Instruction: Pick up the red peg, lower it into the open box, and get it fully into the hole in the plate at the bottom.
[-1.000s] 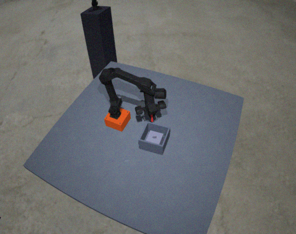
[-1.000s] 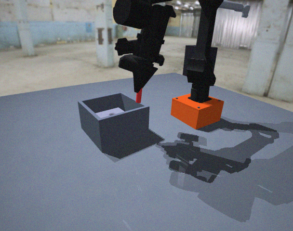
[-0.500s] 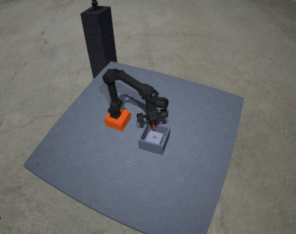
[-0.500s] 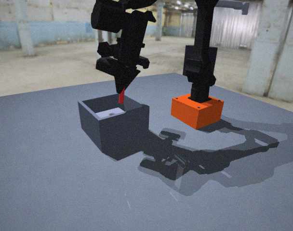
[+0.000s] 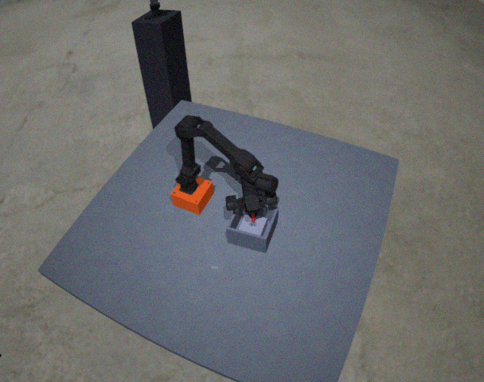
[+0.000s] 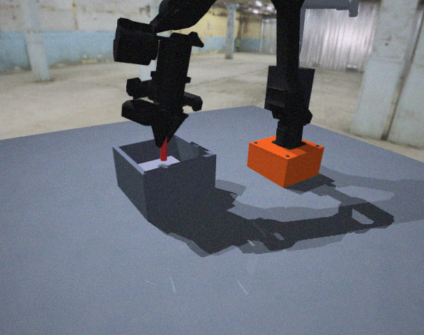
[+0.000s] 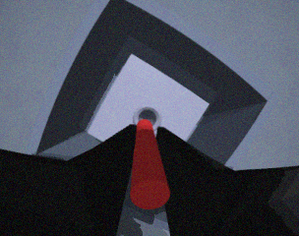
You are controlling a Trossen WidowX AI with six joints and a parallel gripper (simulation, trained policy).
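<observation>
Gripper [image 5: 252, 212] [image 6: 162, 143] [image 7: 146, 132]: jaws clenched on red peg [image 5: 252, 217] [image 6: 163, 151] [image 7: 149, 172] | peg: near upright, over plate [image 5: 247, 227] [image 6: 150, 165] [image 7: 125, 93] | box [image 5: 246, 239] [image 6: 179, 190] [image 7: 66, 98]: on table [image 5: 308, 287] [image 6: 79, 270] [image 7: 22, 49]

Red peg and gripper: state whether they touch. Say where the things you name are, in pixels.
Touching: the wrist view shows the red peg [image 5: 252, 217] [image 6: 163, 151] [image 7: 149, 167] clamped between the gripper's [image 5: 252, 212] [image 6: 162, 142] [image 7: 147, 132] two dark fingers.

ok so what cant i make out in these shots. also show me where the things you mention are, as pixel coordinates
- Gap between the red peg's [image 5: 252, 217] [image 6: 163, 151] [image 7: 149, 172] lower end and the plate [image 5: 246, 227] [image 6: 150, 164] [image 7: 174, 98]: unclear in any view.
- Far-side grip contact: exterior, behind the black fingers.
- Upper arm joints: exterior, cut off by the top edge.
- Orange base [image 5: 186, 202] [image 6: 266, 162]: wrist, out of frame.
</observation>
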